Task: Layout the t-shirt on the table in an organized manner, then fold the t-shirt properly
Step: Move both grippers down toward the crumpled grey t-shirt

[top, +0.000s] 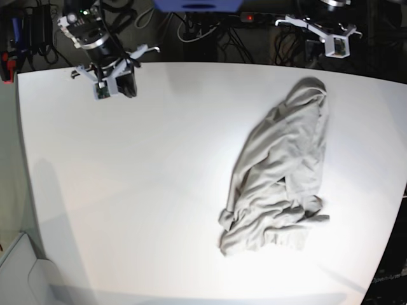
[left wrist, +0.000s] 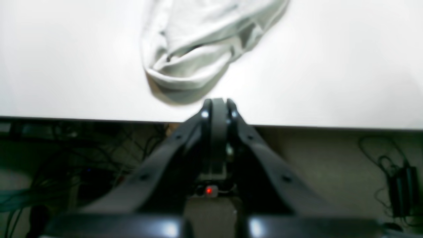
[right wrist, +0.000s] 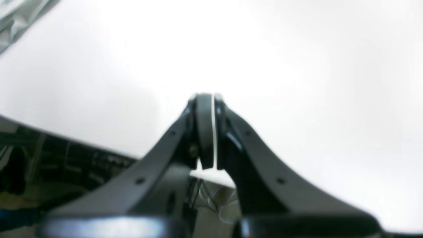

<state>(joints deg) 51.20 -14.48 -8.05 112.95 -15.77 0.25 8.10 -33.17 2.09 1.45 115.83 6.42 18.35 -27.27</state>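
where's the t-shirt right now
In the base view the t-shirt lies crumpled on the right half of the table, its top end nearest the left hand, which is shut and holds nothing.

Beyond the far edge, tangled black cables (top: 191, 28) run along the floor beside a blue box (top: 197, 4) and a black power brick (left wrist: 401, 190).
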